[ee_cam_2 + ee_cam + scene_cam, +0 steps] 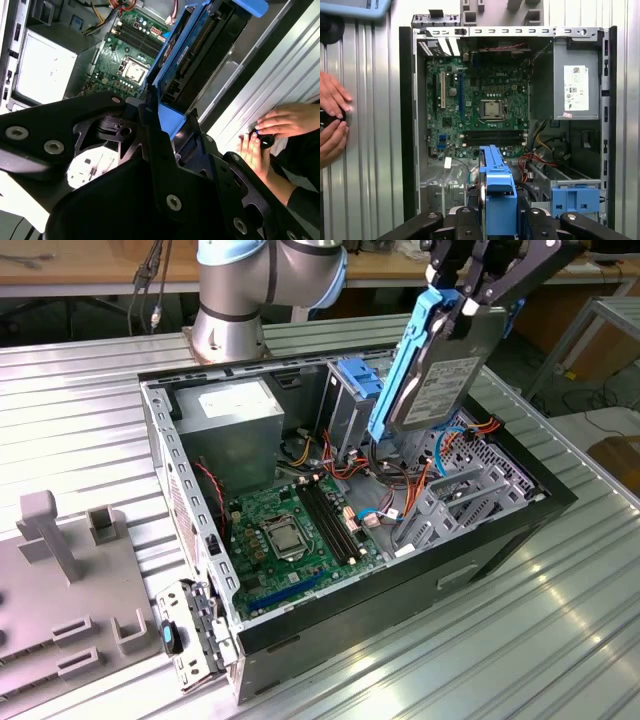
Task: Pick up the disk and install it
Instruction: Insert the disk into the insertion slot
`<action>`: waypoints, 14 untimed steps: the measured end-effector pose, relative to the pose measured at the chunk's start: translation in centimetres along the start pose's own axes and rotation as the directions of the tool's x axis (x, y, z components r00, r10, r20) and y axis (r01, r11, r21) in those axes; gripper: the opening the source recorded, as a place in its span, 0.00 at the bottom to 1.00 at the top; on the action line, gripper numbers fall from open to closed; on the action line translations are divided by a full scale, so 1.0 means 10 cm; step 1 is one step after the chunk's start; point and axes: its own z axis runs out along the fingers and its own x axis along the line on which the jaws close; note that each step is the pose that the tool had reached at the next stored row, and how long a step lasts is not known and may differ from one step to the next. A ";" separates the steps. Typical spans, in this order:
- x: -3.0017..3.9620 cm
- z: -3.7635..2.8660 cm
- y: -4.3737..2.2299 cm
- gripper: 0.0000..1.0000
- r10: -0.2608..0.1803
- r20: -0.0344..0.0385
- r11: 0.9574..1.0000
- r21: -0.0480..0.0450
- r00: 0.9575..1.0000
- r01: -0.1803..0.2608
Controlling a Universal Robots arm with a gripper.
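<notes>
Gripper [468, 308] clamped on the disk's [440, 375] top end; disk hangs tilted over the open case [330, 625], toward the exterior view's right. Risks: tilt jams the rails at the bay, or the lower edge snags loose cables [398, 485].

No wording I can make out: the black print on the white label [441, 390] of the disk [458, 352] is too fine to read, likewise the white sticker [576, 87] on the power-supply box [551, 75].
</notes>
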 end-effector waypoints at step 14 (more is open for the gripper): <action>0.207 0.184 -0.194 0.37 0.000 -0.011 1.000 0.000 1.000 0.000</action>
